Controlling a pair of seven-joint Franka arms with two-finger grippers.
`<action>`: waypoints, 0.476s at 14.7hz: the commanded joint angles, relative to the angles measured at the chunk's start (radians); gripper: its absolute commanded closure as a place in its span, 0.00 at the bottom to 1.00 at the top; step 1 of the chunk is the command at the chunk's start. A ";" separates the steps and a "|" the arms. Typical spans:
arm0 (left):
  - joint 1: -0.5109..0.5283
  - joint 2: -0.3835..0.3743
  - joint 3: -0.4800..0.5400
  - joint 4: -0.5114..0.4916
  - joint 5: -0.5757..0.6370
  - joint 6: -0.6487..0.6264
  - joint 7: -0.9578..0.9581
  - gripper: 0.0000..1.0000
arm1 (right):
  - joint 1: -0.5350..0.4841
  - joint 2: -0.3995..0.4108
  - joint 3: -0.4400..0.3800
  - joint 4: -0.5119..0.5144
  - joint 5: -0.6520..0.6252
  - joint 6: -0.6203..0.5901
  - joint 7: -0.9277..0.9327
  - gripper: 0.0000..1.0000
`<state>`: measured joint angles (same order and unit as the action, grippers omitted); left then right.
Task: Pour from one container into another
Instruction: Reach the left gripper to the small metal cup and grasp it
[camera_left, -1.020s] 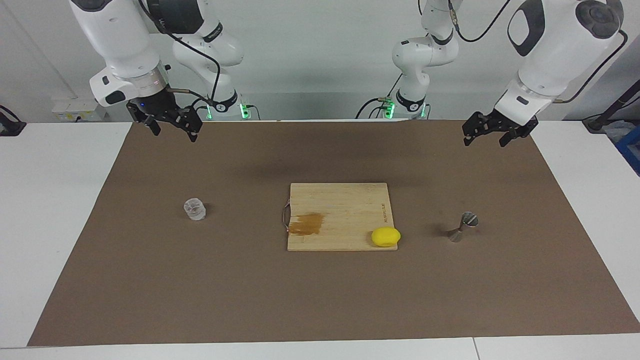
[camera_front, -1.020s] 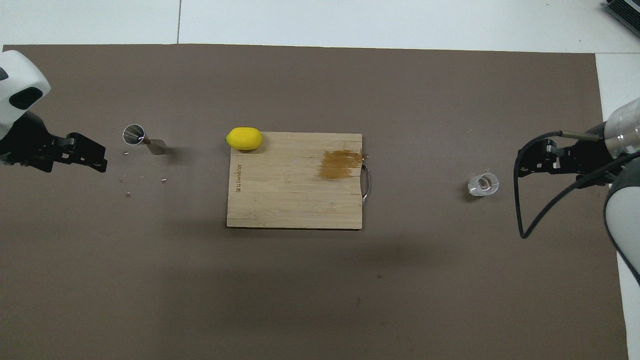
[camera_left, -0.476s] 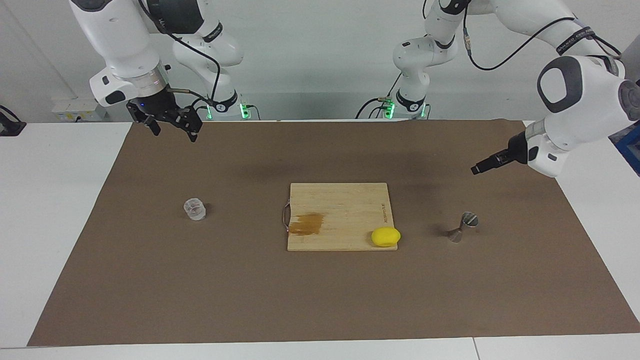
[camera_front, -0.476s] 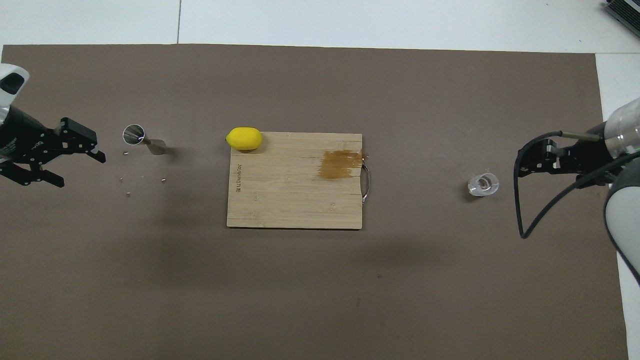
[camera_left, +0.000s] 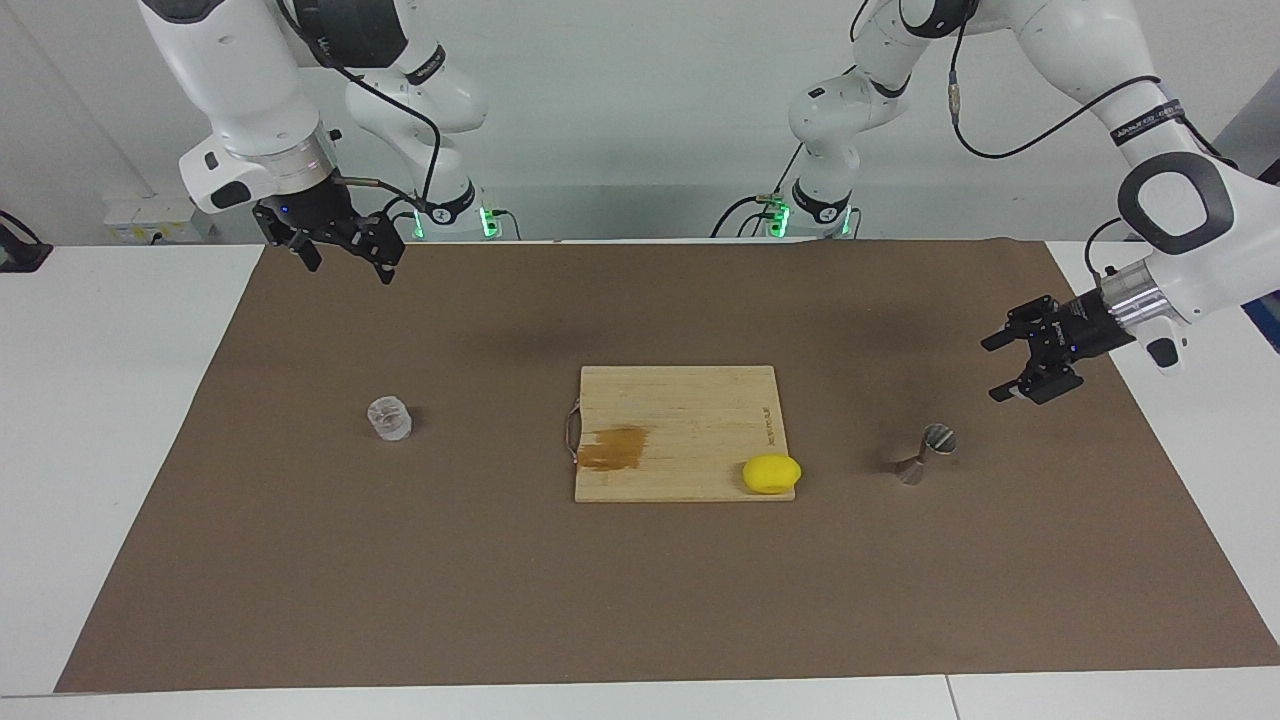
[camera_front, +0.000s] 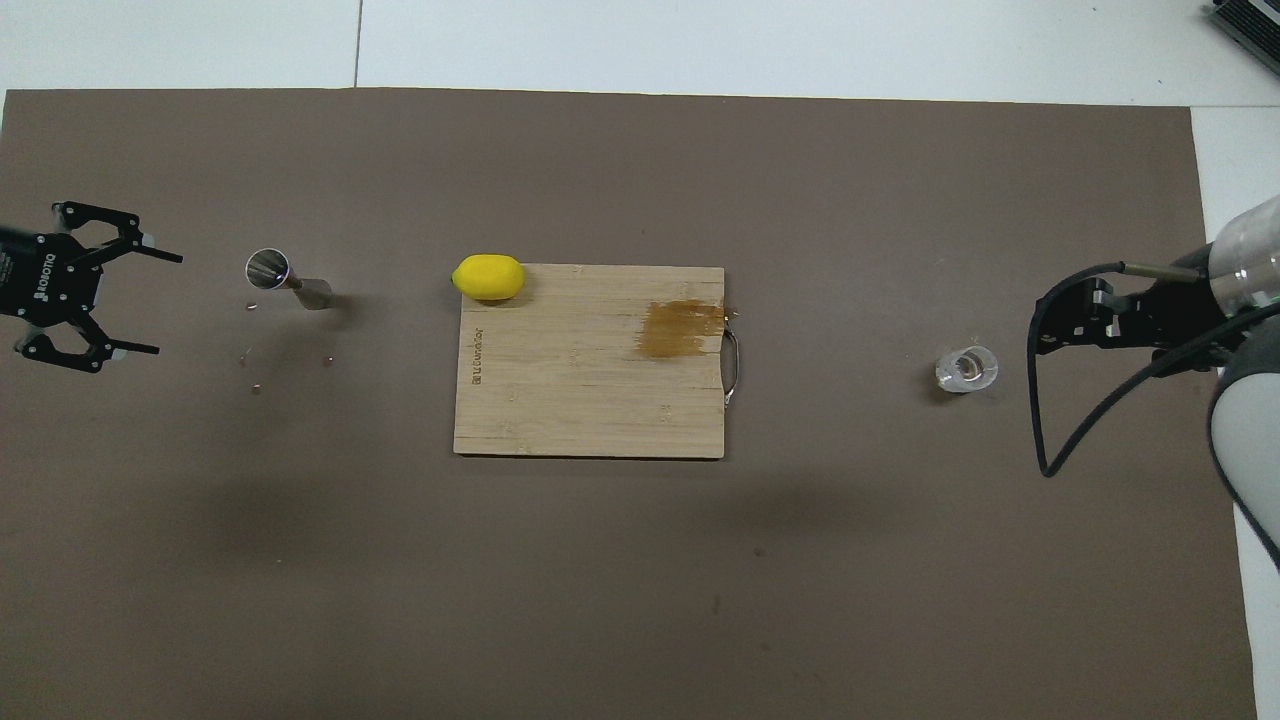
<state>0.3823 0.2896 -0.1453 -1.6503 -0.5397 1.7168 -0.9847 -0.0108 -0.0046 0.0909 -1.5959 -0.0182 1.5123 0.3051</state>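
Beside the open left claw, seemingly apart: jigger

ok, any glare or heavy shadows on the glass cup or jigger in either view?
Facing view: glass cup reads pale and low-contrast on the brown mat, no hard glare; jigger throws a soft shadow toward the cutting board. Overhead view: the jigger's open mouth reflects bright, the cup shows small highlights, and broad soft shadows lie on the mat.
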 joint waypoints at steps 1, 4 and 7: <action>0.036 -0.059 -0.010 -0.153 -0.120 0.114 -0.106 0.00 | -0.015 -0.005 0.007 -0.004 0.000 -0.001 -0.024 0.00; 0.043 -0.070 -0.010 -0.241 -0.236 0.138 -0.109 0.00 | -0.015 -0.005 0.007 -0.004 0.001 -0.001 -0.024 0.00; 0.050 -0.072 -0.010 -0.318 -0.380 0.206 -0.150 0.00 | -0.015 -0.005 0.007 -0.004 0.000 -0.001 -0.024 0.00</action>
<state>0.4161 0.2634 -0.1451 -1.8788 -0.8369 1.8567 -1.0939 -0.0108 -0.0046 0.0909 -1.5959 -0.0182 1.5123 0.3051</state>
